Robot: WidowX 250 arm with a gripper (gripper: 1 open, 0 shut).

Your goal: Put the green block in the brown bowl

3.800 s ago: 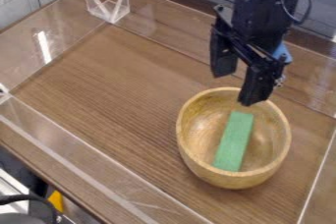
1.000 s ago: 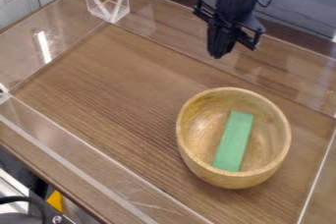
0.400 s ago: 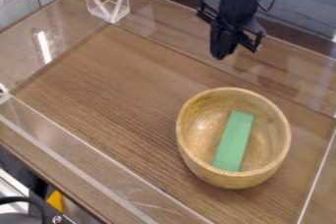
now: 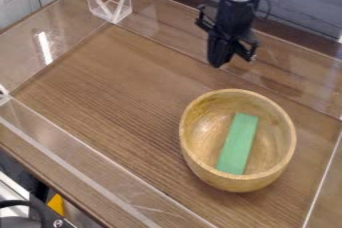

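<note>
The green block (image 4: pixel 241 141) lies flat inside the brown bowl (image 4: pixel 201 122), slanted along the bowl's floor. The bowl stands on the wooden table at the right front. My gripper (image 4: pixel 221 58) hangs behind the bowl, pointing straight down over bare wood, well apart from the bowl's rim. Its fingers are pressed together with nothing between them.
Clear plastic walls (image 4: pixel 54 32) fence the wooden table (image 4: pixel 107 92) on the left and front. A clear plastic stand (image 4: pixel 108 4) sits at the back left corner. Bare wood stretches to the left of the bowl.
The shut gripper has shifted a little to the left and sunk lower toward the table. The block and the bowl have stayed put.
</note>
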